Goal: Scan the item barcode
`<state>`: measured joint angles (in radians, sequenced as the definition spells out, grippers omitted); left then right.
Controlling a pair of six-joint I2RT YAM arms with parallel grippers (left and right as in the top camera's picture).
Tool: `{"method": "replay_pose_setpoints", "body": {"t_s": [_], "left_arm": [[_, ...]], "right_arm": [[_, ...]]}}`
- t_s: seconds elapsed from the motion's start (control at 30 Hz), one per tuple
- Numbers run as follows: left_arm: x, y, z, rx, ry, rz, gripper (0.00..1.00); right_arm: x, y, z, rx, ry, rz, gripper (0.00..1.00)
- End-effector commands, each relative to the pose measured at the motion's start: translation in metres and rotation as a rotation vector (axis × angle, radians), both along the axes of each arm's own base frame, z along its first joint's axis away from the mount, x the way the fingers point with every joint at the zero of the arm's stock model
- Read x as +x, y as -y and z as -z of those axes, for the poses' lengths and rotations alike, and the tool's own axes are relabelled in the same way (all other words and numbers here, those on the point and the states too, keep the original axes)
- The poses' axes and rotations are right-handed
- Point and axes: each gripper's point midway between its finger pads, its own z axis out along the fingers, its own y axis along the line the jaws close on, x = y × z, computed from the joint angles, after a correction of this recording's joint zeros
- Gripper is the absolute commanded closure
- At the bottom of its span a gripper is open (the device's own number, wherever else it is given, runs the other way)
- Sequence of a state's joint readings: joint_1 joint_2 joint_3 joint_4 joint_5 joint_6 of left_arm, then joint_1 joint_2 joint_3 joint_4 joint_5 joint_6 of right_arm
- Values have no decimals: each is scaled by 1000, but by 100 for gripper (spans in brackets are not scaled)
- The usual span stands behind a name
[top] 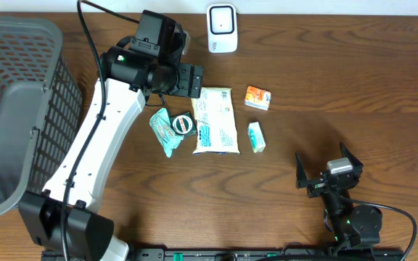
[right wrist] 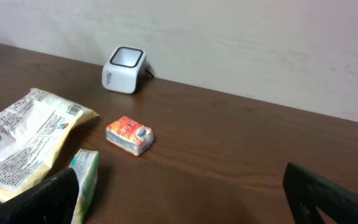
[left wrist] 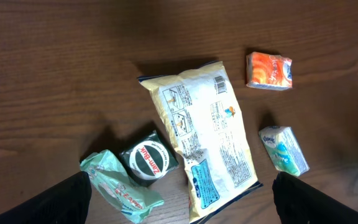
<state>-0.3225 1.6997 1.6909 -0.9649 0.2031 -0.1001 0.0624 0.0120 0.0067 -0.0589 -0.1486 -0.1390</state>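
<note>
Near the middle of the tabletop (top: 354,87), the cream packet (top: 215,120) is laid flat, barcode side up. A square box (top: 183,124) and a green pouch (top: 163,130) are seen just beside its left edge. The scanner (top: 222,28) is set at the far edge. The left tool (top: 190,80) is held above the packet, spread wide and empty. The right tool (top: 325,170), by the near edge, is also spread wide, with nothing gripped.
</note>
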Motion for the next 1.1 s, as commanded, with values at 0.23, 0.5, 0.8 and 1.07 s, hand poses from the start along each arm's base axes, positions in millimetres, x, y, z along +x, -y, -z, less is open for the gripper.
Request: {"method": "replay_pose_setpoints", "body": {"t_s": [0.23, 0.5, 0.8, 1.07], "left_arm": [[2, -2, -6, -8, 12, -22, 8], [2, -2, -6, -8, 13, -22, 8], [2, -3, -6, -8, 12, -22, 8], [2, -3, -6, -8, 13, -22, 8]], "right_arm": [[0, -2, 1, 11, -3, -6, 1], [0, -2, 1, 11, -3, -6, 1], [0, -2, 1, 11, -3, -6, 1], [0, -2, 1, 11, -3, -6, 1]]}}
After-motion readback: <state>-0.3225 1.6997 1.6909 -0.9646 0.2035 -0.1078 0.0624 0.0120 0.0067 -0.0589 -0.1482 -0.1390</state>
